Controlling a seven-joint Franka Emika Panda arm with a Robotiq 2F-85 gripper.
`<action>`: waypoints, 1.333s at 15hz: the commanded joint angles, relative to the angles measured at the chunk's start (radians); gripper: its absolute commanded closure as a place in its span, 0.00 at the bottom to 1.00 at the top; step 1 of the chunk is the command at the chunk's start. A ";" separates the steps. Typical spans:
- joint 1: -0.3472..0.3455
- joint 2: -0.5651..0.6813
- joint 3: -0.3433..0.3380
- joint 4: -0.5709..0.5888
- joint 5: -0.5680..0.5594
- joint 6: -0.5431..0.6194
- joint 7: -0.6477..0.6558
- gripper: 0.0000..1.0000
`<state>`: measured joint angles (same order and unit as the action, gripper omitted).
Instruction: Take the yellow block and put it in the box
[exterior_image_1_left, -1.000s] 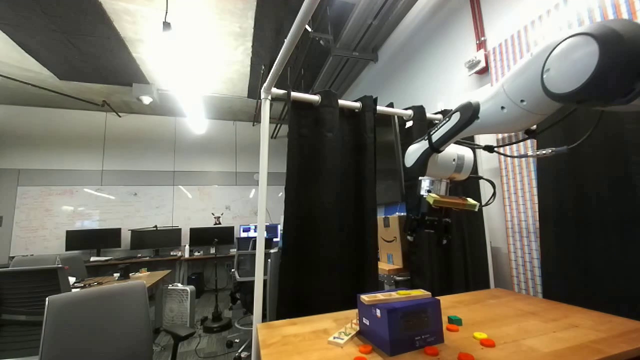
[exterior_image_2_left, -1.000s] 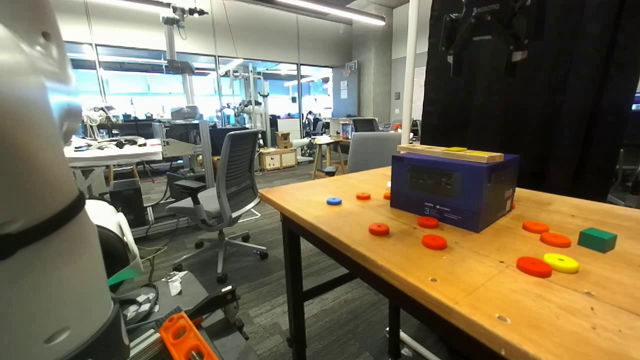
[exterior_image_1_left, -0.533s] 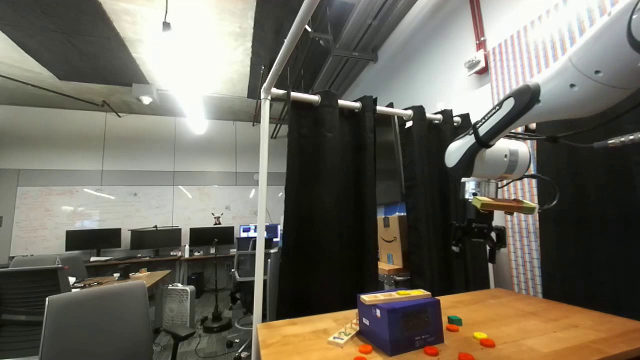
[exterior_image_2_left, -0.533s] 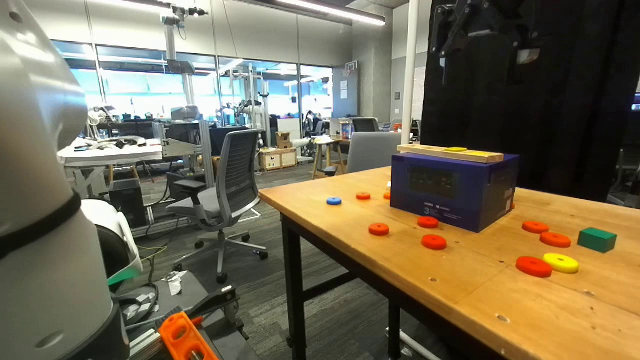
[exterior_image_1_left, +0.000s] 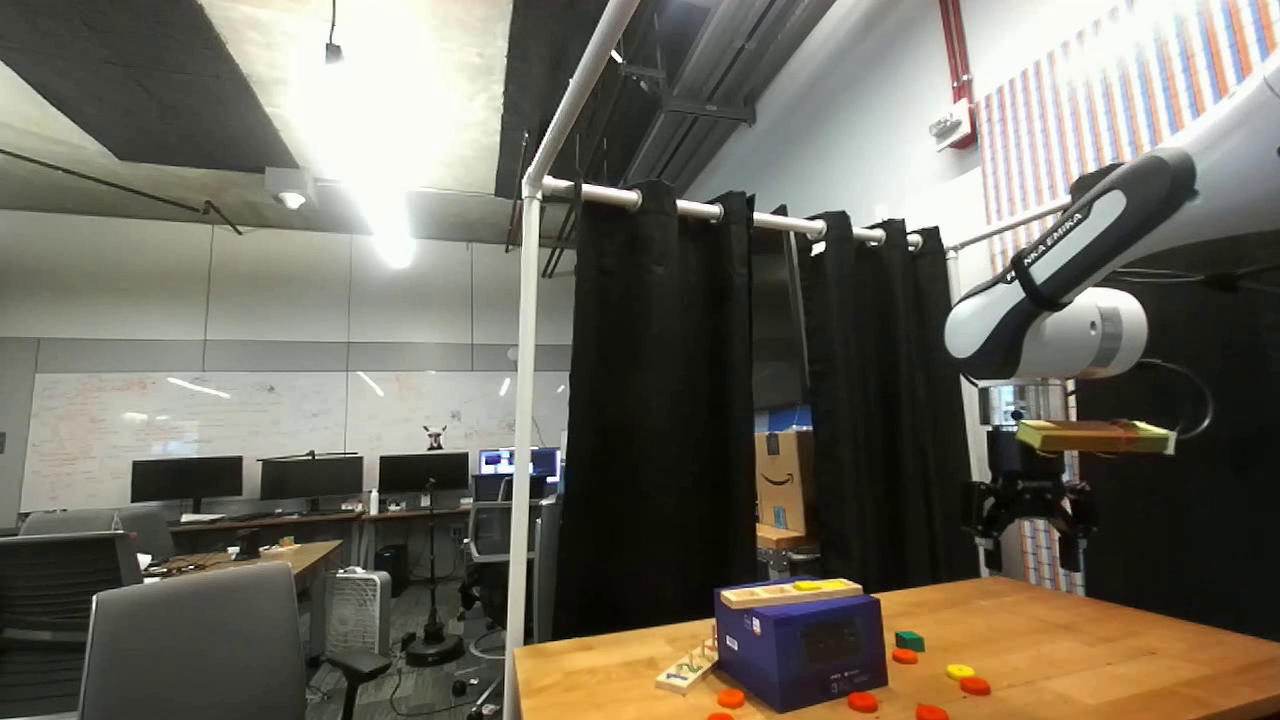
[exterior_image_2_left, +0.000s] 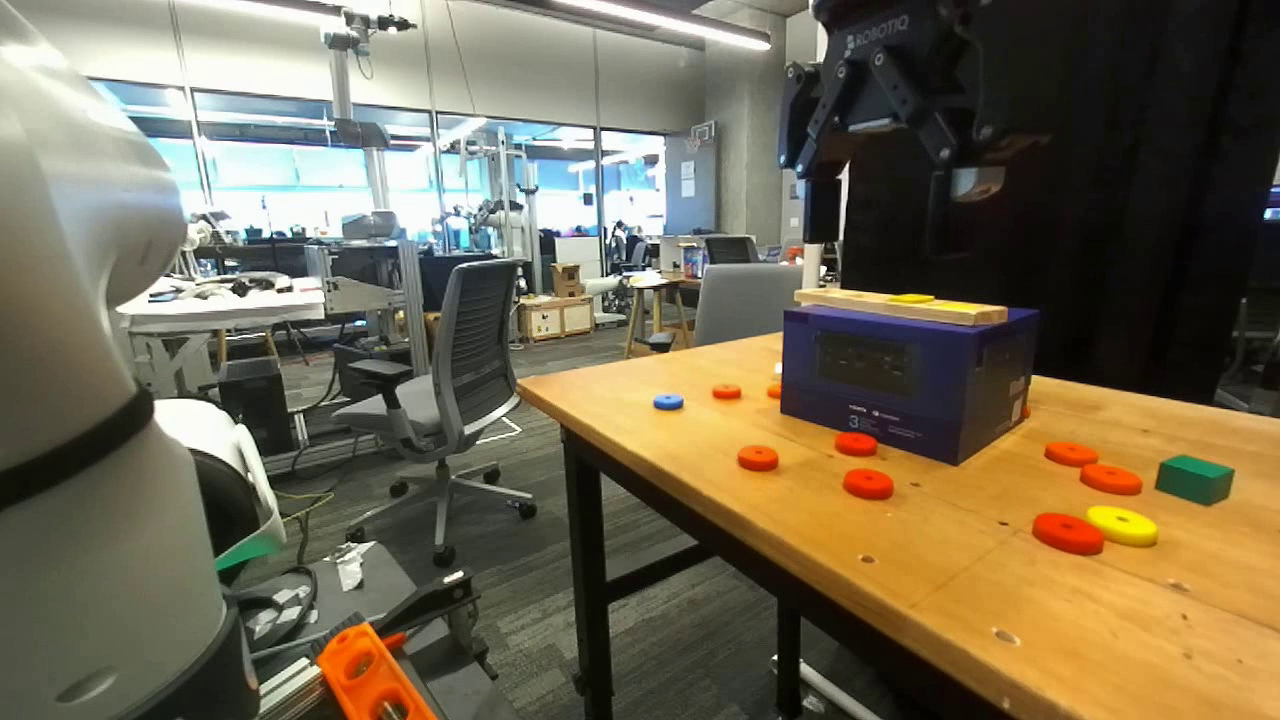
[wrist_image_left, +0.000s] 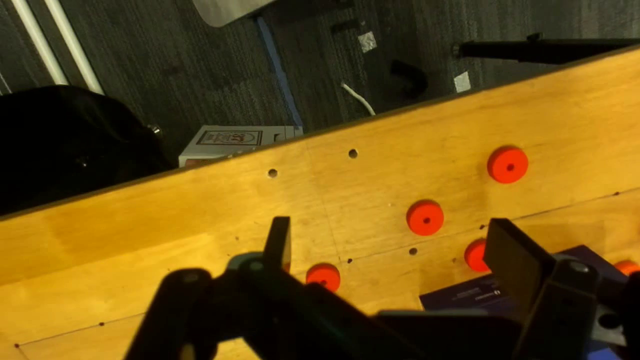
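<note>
The yellow block, a small round yellow disc (exterior_image_1_left: 960, 671), lies flat on the table beside a red-orange disc. It also shows in an exterior view (exterior_image_2_left: 1121, 526) and is out of view in the wrist view. The box (exterior_image_1_left: 800, 650) is dark blue-purple and stands on the table; it shows in an exterior view (exterior_image_2_left: 870, 375) and partly, behind a finger, in the wrist view (wrist_image_left: 457, 295). Its top bears a wooden tray (exterior_image_2_left: 850, 299) with flat yellow pieces. My gripper (exterior_image_1_left: 1031, 555) is open and empty, well above the table; it also shows in an exterior view (exterior_image_2_left: 884, 228) and the wrist view (wrist_image_left: 390, 222).
A green block (exterior_image_2_left: 1195, 480) lies near the yellow disc. Several red-orange discs (wrist_image_left: 425, 218) and a blue disc (exterior_image_2_left: 668, 402) lie on the wooden table (exterior_image_2_left: 960, 570). A small peg board (exterior_image_1_left: 686, 672) leans by the box. Black curtains (exterior_image_1_left: 660, 420) hang behind.
My gripper has moved right and down in an exterior view, and it hangs lower in both exterior views. It stays open. The table's objects have not moved.
</note>
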<state>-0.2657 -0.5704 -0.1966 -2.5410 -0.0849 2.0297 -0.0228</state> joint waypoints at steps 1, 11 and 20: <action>-0.023 -0.129 0.026 -0.083 -0.058 -0.026 0.032 0.00; 0.023 -0.325 0.013 -0.163 -0.066 -0.125 -0.079 0.00; 0.037 -0.331 0.010 -0.177 -0.061 -0.128 -0.083 0.00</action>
<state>-0.2383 -0.9013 -0.1794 -2.7205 -0.1394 1.9047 -0.1124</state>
